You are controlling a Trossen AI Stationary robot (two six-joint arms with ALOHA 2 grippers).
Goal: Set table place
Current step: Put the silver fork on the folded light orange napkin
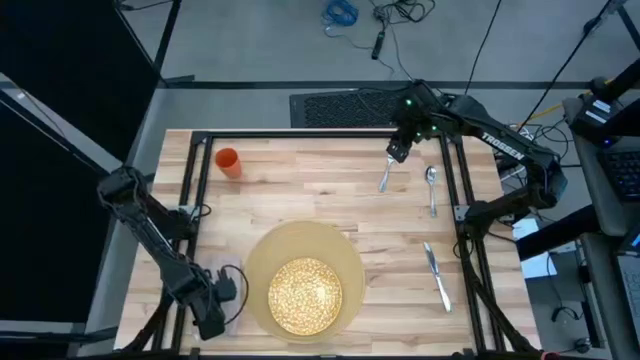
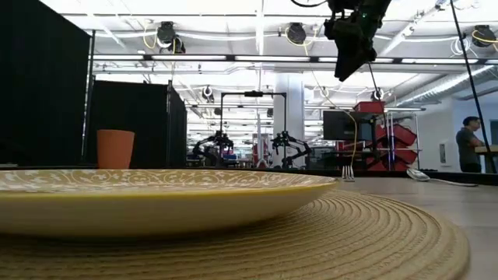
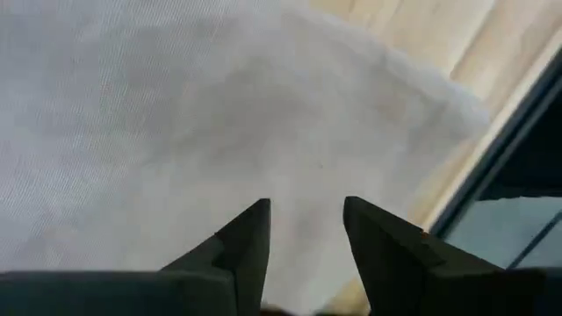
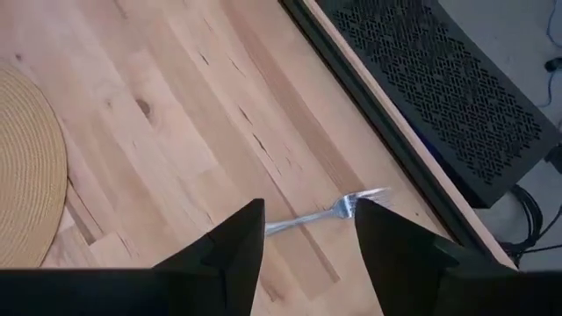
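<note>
The round tan mat [image 1: 262, 262] lies near the table's front edge, with the gold-speckled plate [image 1: 305, 295] resting flat on it. The orange cup [image 1: 228, 162] stands at the far left. The fork [image 1: 384, 178], spoon [image 1: 431, 185] and knife [image 1: 437, 275] lie flat on the right. My right gripper [image 1: 397, 152] hangs open well above the fork [image 4: 325, 213], toward its far end. My left gripper [image 1: 213, 322] is at the near left, beside the mat. It is open close over the pale napkin [image 3: 176, 114], which fills the left wrist view. My left gripper's open fingers [image 3: 250, 241] point at the flat napkin from close by. Whether they touch the cloth cannot be told.
A black rail frame [image 1: 300, 136] runs around the work area on the pale wooden table [image 1: 300, 190]. Bare wood lies between the cup and the fork. A person [image 2: 469, 144] stands far off in the room behind.
</note>
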